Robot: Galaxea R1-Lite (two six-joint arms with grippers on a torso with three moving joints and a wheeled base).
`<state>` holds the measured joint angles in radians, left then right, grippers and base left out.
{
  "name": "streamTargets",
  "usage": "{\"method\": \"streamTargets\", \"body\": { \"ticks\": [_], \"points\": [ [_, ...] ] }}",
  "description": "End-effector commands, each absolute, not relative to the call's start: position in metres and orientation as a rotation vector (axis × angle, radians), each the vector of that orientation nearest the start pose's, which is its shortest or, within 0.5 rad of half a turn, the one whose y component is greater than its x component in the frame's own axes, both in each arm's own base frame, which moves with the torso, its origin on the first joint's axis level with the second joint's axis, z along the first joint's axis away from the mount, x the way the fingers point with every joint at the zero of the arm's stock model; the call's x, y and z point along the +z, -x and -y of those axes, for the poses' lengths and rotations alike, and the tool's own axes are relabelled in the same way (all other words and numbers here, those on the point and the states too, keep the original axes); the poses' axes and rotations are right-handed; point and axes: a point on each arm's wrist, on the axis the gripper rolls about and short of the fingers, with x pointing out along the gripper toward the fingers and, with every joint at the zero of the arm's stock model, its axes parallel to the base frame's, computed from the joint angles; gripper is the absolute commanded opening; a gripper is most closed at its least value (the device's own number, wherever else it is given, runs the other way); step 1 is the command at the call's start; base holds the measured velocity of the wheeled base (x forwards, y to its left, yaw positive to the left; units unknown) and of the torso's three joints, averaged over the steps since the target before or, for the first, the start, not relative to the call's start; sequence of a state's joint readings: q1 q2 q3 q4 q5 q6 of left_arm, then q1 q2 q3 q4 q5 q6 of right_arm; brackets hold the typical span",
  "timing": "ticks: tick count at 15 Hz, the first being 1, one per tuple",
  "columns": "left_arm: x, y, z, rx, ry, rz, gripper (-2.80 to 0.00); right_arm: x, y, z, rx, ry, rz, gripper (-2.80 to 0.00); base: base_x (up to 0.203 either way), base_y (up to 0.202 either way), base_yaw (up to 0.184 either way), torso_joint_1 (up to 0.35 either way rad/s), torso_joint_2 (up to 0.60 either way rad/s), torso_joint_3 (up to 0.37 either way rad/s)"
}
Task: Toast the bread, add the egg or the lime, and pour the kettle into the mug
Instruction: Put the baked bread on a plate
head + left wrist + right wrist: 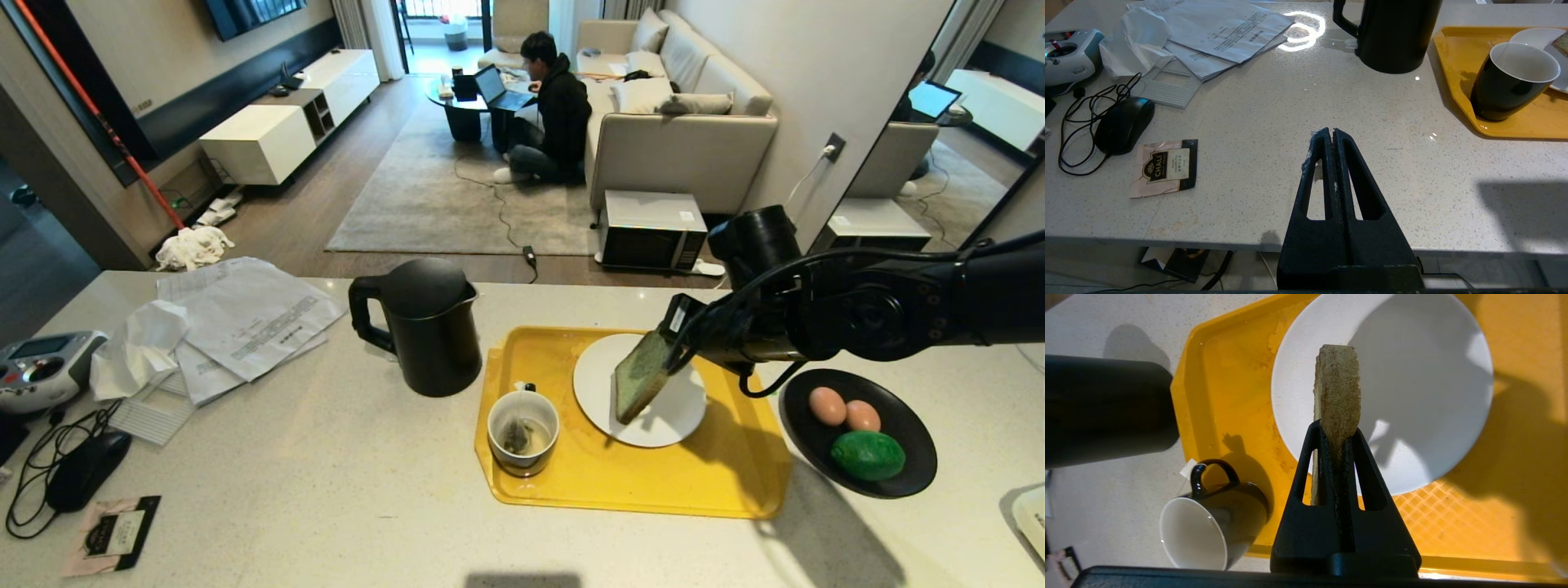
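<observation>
Mug holds teabag; plate bare.

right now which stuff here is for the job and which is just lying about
Job: bread in right gripper, over plate on tray; eggs; lime; kettle; mug.

Lying about: papers, mouse, tea packet, controller.

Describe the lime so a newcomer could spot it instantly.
Start at the yellow tray; just off its right edge sits a black dish. The lime lies on its near side, bigger than the two pinkish eggs behind it, and the only green thing there.
</observation>
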<state>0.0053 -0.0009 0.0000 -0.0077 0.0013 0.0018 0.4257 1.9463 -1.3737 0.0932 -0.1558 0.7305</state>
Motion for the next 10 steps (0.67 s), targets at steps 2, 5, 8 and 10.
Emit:
{"method": "streamTargets", "body": {
  "ticks": [2,5,8,10],
  "points": [
    [0.076,0.023,0.0,0.009,-0.002,0.009,-2.8,0.177,-0.355,-0.155,0.016,-0.527,-0.717,-2.8,0.0,0.0,0.0,0.0,0.0,0.0],
    [0.076,0.023,0.0,0.008,-0.002,0.009,-2.8,0.16,-0.361,-0.156,-0.006,-0.517,-0.755,-2.8,0.0,0.0,0.0,0.0,0.0,0.0],
    [0.076,0.023,0.0,0.008,-0.002,0.009,-2.8,0.141,-0.373,-0.143,-0.063,-0.509,-0.789,-2.8,0.0,0.0,0.0,0.0,0.0,0.0],
    [0.076,0.023,0.0,0.008,-0.002,0.009,-2.8,0.132,-0.377,-0.133,-0.088,-0.491,-0.805,-2.8,0.0,0.0,0.0,0.0,0.0,0.0]
  ]
}}
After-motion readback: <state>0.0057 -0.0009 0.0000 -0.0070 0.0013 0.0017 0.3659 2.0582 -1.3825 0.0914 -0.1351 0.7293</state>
